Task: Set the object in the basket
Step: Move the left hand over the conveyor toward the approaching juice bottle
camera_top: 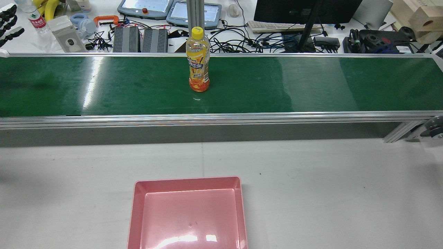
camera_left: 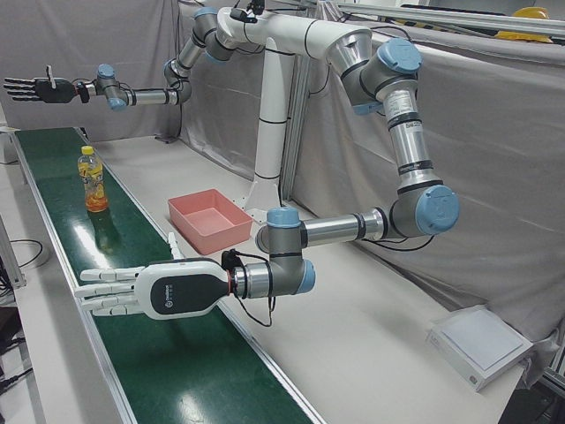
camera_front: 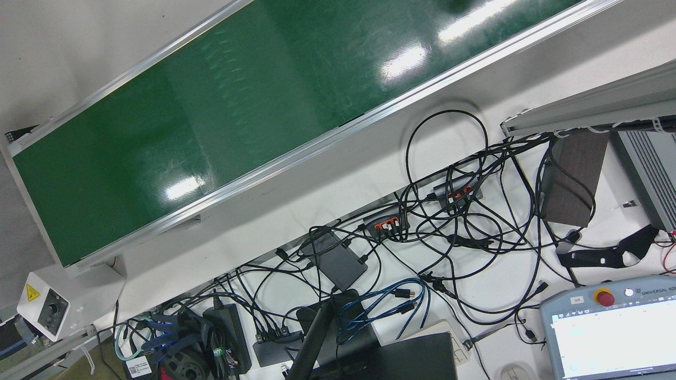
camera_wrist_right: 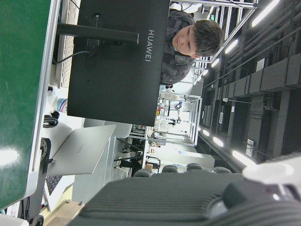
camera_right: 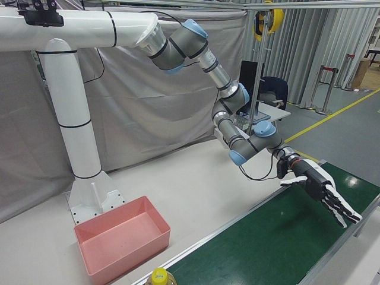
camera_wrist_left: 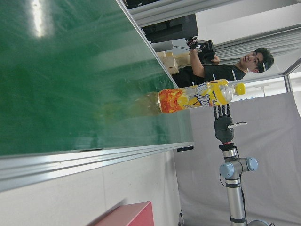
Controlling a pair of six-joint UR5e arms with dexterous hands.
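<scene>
An orange drink bottle (camera_top: 198, 62) with a yellow cap stands upright on the green conveyor belt (camera_top: 311, 83); it also shows as the bottle (camera_left: 92, 181) and bottle (camera_wrist_left: 197, 96). The pink basket (camera_top: 188, 180) sits empty on the grey table in front of the belt. My left hand (camera_left: 146, 291) hovers low over the belt, well to the left of the bottle. It is open, with its fingers stretched across the belt. Only the tips of this left hand (camera_top: 8, 24) show in the rear view. My right hand (camera_left: 35, 88) hovers low beyond the bottle, open, fingers spread.
A desk past the belt carries tangled cables (camera_front: 449, 211), teach pendants (camera_top: 145, 7) and a monitor (camera_top: 304, 10). A person (camera_wrist_left: 221, 61) stands behind it. The white pedestal (camera_right: 80, 148) rises behind the basket (camera_right: 127, 258). Grey tabletop (camera_top: 328, 180) lies between belt and basket.
</scene>
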